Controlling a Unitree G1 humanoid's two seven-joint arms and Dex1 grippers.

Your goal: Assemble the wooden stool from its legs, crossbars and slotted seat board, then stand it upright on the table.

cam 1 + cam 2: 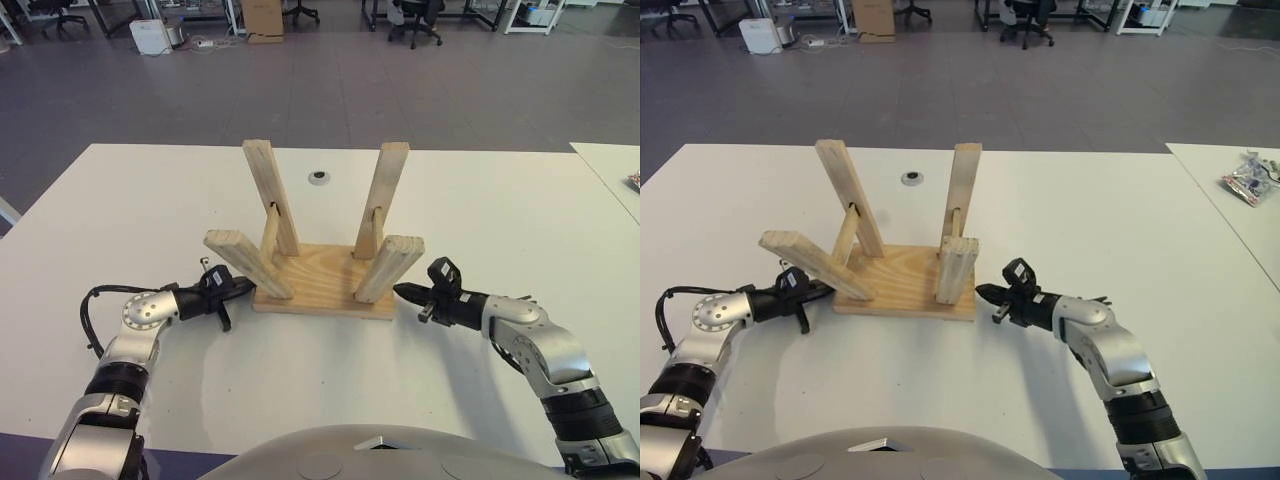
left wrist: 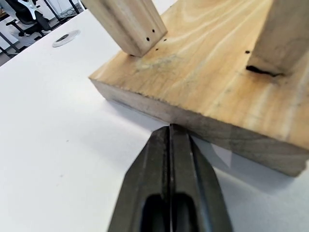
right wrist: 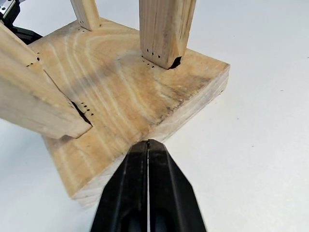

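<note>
Stool [image 1: 322, 240] lies inverted at the centre of the white surface [image 1: 500, 200]. We see the seat board [image 1: 320, 285] lying flat on the surface with four legs pointing up and splaying outward.

- Far left leg [image 1: 272, 195] and far right leg [image 1: 382, 195] lean away from each other.
- Near left leg [image 1: 248, 262] tilts toward 8 o'clock and near right leg [image 1: 388, 266] toward 4 o'clock.
- A thinner crossbar [image 1: 268, 232] runs between the two left legs. On the right pair we cannot make out the crossbar clearly.

Left gripper [image 1: 240, 287] sits low over the surface at 9 o'clock of the seat board, pointing at the board's side edge. Its jaws are pressed together with nothing between them. The tip is right at the board's edge, but we cannot tell if it touches.

Right gripper [image 1: 402, 292] sits at 3 o'clock of the board. Its jaws are likewise closed and empty, with the tip at the edge, and contact is again uncertain.

A small round grommet [image 1: 319, 178] lies in the surface at 12 o'clock of the stool, well apart from it.
</note>
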